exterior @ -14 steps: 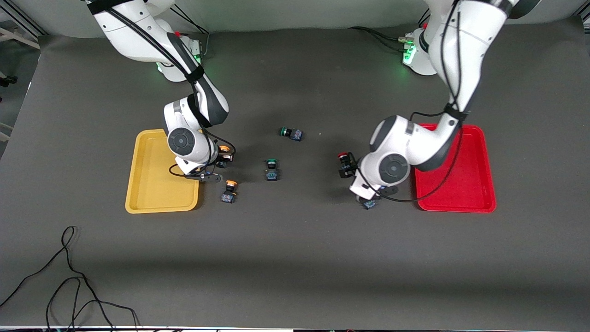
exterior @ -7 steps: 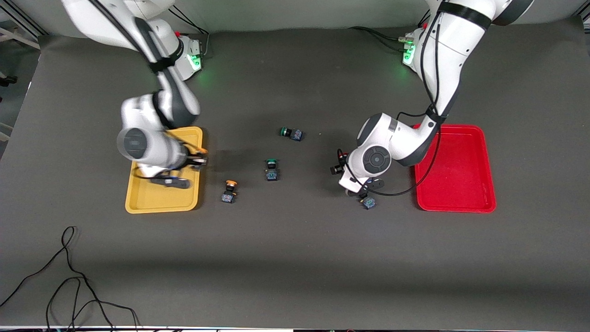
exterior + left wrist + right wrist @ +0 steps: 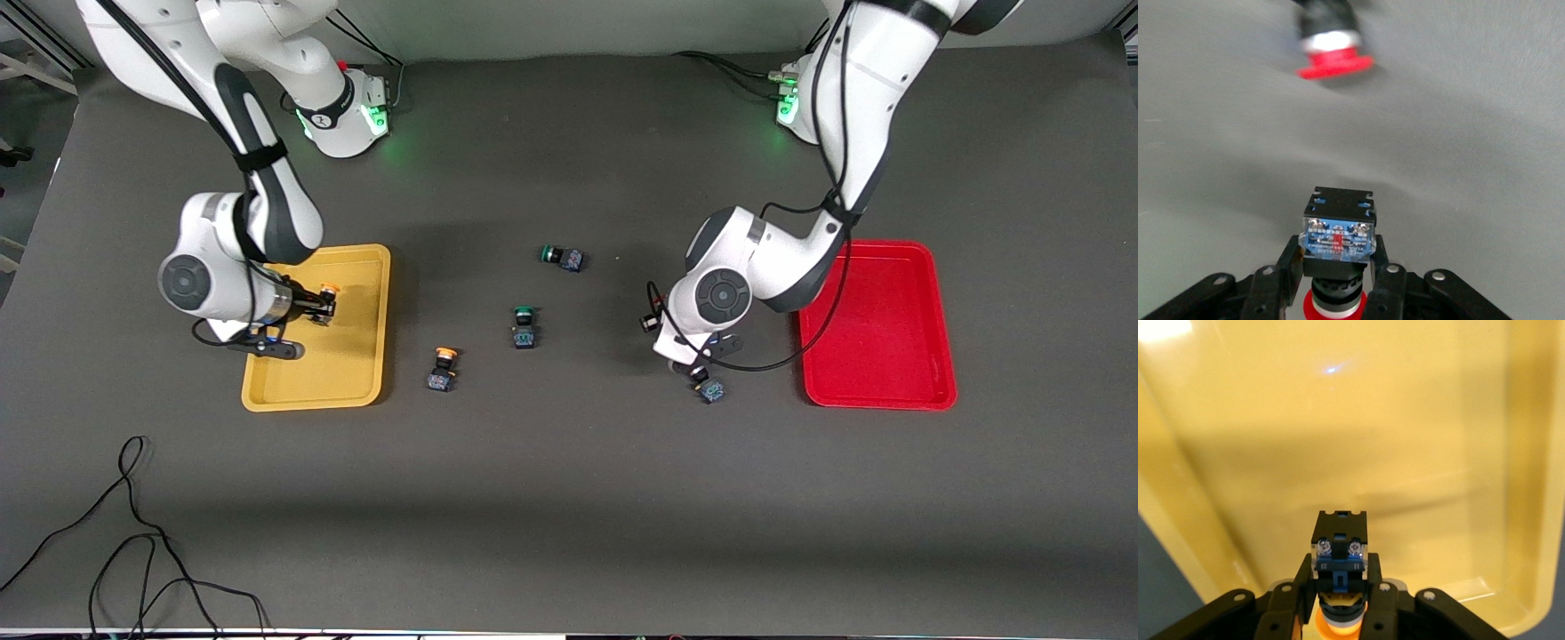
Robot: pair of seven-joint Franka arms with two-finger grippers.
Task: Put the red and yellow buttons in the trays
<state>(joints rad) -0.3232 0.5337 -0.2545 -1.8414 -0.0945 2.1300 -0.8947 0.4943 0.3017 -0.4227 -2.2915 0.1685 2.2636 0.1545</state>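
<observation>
— Tools first: what does each one hold?

— Right tool point(image 3: 313, 307) is closed on a yellow button point(image 3: 1339, 550), fingers point(image 3: 1293, 597) pinching its dark body, and hangs over the yellow tray point(image 3: 356, 391). Left tool point(image 3: 1338, 283) grips a red button point(image 3: 1338, 230) the same way, over the table point(image 3: 569, 498) between the green buttons and the red tray point(image 3: 933, 391).

— Other buttons?

— A second red button point(image 3: 1330, 50) lies on the table just ahead of the left tool; front view shows a dark body point(image 3: 711, 389) just below that arm. Another yellow button point(image 3: 442, 369) sits beside the yellow tray, toward the green buttons point(image 3: 524, 326).
</observation>
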